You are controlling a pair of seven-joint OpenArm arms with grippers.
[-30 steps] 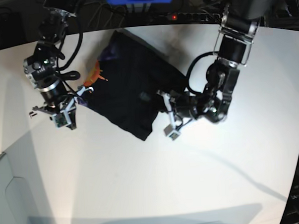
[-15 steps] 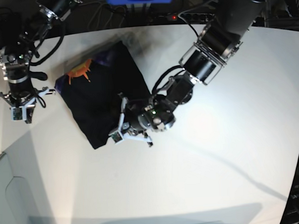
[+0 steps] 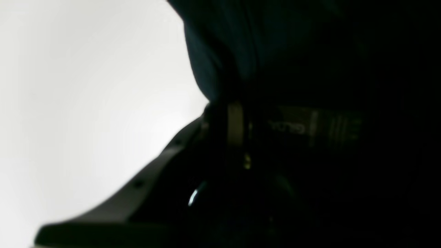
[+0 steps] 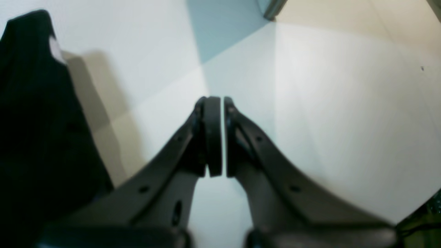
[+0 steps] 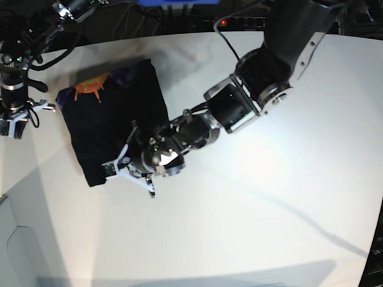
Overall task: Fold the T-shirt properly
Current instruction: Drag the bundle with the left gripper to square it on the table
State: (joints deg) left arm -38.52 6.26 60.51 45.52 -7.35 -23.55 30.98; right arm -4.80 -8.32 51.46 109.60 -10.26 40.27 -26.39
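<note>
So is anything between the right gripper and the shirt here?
Nothing visible. The right gripper is shut and empty over bare table, just off the shirt, at its far left. The left gripper is at the shirt's near edge.

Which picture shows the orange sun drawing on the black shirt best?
The base view. Looking down from above, it shows the orange print clearly at the far corner of the folded T-shirt. The left wrist view shows only dark cloth, and the right wrist view only a black edge of the shirt; neither shows the print.
</note>
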